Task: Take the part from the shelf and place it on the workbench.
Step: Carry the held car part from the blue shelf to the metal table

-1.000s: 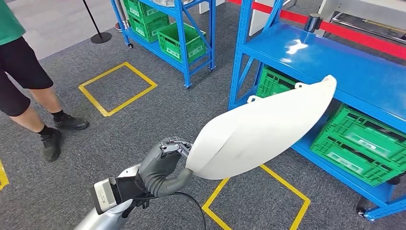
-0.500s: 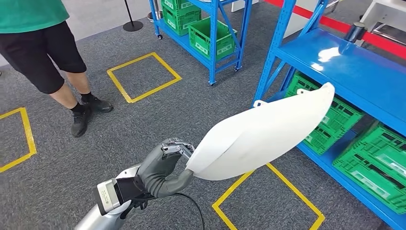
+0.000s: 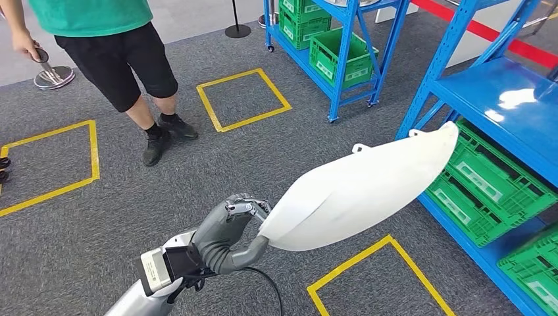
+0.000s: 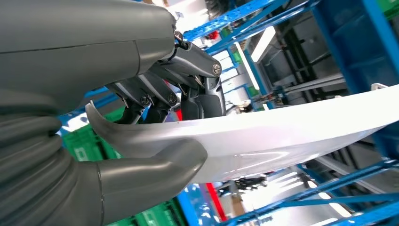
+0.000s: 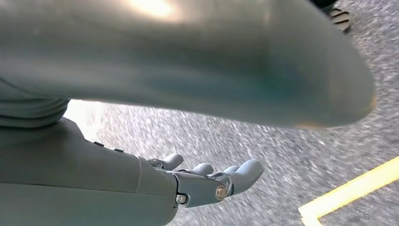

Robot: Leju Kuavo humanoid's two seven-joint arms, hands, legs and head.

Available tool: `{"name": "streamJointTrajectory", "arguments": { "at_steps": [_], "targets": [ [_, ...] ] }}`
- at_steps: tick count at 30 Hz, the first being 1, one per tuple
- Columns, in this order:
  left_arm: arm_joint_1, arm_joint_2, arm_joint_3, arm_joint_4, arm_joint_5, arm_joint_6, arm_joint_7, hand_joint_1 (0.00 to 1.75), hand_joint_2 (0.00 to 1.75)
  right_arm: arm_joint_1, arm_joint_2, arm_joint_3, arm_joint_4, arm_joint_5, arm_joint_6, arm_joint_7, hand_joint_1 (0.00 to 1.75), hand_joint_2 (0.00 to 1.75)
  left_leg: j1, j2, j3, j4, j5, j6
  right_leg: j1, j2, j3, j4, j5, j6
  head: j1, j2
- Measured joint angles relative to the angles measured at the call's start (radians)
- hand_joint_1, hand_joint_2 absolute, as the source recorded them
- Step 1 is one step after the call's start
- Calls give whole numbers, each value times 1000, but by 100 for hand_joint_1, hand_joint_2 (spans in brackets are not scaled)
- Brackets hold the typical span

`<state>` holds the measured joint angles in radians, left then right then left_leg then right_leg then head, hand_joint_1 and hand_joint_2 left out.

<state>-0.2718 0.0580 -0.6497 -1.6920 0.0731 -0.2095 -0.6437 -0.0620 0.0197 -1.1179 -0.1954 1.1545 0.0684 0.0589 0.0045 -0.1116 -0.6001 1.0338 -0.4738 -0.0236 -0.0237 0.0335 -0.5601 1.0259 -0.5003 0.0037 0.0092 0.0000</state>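
Note:
The part [image 3: 358, 191] is a long, smooth white shell, held up in the air over the carpet. My left hand [image 3: 230, 230] grips its near, narrow end, thumb under the edge and fingers [image 4: 188, 94] over the top, as the left wrist view shows on the part [image 4: 291, 136]. The far tip reaches toward the blue shelf [image 3: 507, 99] on the right. My right hand [image 5: 207, 181] hangs over grey carpet with its fingers stretched out and apart, holding nothing.
A person in a green shirt and black shorts [image 3: 118, 52] stands at the far left. Blue racks with green crates [image 3: 342, 56] stand behind and to the right [image 3: 487, 187]. Yellow tape squares [image 3: 243, 99] mark the grey carpet.
The whole view has swung left: the shelves slid to the right and the person came further into the picture. My left hand keeps the same hold on the part.

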Motion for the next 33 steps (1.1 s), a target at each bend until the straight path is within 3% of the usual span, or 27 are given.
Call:
{"name": "streamJointTrajectory", "arguments": {
  "at_steps": [1,3,5,6,7,8,10,12,14,16,18,20,21,22,23,25,27,29,31,33],
  "targets": [
    [0,4,0,1,-1,0,1,175,175,-1,2,2,0,0,0,-4,0,0,-1,27,-16,31,-19,-3,0,-13,0,-3,2,-8,-4,0],
    [-1,8,-1,4,-1,-1,3,175,175,2,4,3,0,-1,0,-8,0,0,-2,84,-72,150,-82,-8,3,-40,0,-4,1,-17,-11,0],
    [-2,8,-1,10,-3,-5,11,175,175,6,5,3,0,-4,-1,-8,0,0,-1,100,-126,267,-127,-12,7,-69,-1,-3,0,-20,-12,0],
    [-2,9,-2,13,-3,-9,17,175,175,6,6,3,0,-7,-2,-8,0,0,-1,103,-132,282,-124,-11,9,-82,-1,-3,-1,-20,-12,0],
    [-3,9,-2,16,-4,-14,23,175,175,5,8,3,0,-11,-2,-8,0,0,-1,106,-116,256,-104,-10,9,-94,0,-3,-1,-20,-12,0],
    [-5,8,-3,18,-4,-18,30,175,175,4,10,3,0,-15,-2,-8,0,0,-1,115,-82,195,-72,-7,10,-105,2,-3,-2,-19,-12,0],
    [-14,6,-5,20,-5,-23,42,175,175,3,17,3,0,-22,-2,-8,0,0,-7,157,-6,53,-22,3,14,-125,6,-1,-6,-12,-14,0],
    [-24,2,-6,21,-8,-26,54,175,175,3,25,2,0,-25,-2,-8,0,0,-15,177,23,-8,-10,16,17,-143,8,-1,-9,-2,-16,0],
    [-29,0,-7,21,-11,-28,62,175,175,-1,31,2,0,-25,-3,-8,0,0,-16,154,21,-13,-4,28,16,-157,11,-1,-10,9,-16,0],
    [-32,-3,-7,20,-13,-29,67,175,175,-4,37,2,0,-25,1,-8,0,0,-12,134,22,-20,3,41,11,-125,2,28,-34,20,-14,0],
    [-36,-9,-10,22,-13,-29,68,175,175,-3,40,2,0,-26,14,-5,0,0,-9,112,22,-23,8,49,8,-67,-45,132,-92,27,-10,0],
    [-36,-12,-15,27,-13,-34,68,175,175,2,41,1,0,-31,24,-2,0,0,-8,87,19,-22,10,51,8,-45,-105,250,-136,30,-7,0],
    [-35,-13,-18,31,-13,-39,66,175,175,5,41,0,0,-35,24,-1,0,0,-8,73,18,-21,10,51,8,-42,-118,271,-133,31,-6,0],
    [-35,-13,-20,35,-12,-44,62,175,175,6,41,-2,0,-39,24,-1,0,0,-8,59,18,-19,10,50,7,-41,-114,254,-111,30,-5,0],
    [-36,-13,-21,39,-11,-50,56,175,175,6,40,-4,0,-42,24,-2,0,0,-6,45,18,-16,10,48,5,-35,-91,201,-75,30,-4,0],
    [-39,-17,-22,48,-10,-60,42,175,175,6,39,-8,0,-45,24,-2,0,0,-5,19,14,-8,9,39,1,2,-32,72,-18,30,-3,0],
    [-43,-23,-22,57,-10,-66,30,175,175,6,38,-11,0,-44,24,-4,0,0,-4,-2,6,-4,10,26,1,26,-8,13,-5,24,-2,0],
    [-42,-26,-23,62,-12,-68,22,175,175,4,37,-13,0,-40,24,-5,0,0,-2,-19,-1,-7,15,11,4,11,-8,10,-3,11,-2,0],
    [-37,-26,-23,61,-17,-65,18,175,175,1,35,-13,0,-35,23,-6,0,0,-2,11,-11,8,4,2,5,-9,-6,4,3,-3,-4,0],
    [-35,-27,-23,57,-21,-61,19,175,175,1,29,-13,0,-31,22,-6,0,0,-4,71,-49,93,-49,-3,6,-33,-5,0,4,-15,-10,0]
  ]
}}
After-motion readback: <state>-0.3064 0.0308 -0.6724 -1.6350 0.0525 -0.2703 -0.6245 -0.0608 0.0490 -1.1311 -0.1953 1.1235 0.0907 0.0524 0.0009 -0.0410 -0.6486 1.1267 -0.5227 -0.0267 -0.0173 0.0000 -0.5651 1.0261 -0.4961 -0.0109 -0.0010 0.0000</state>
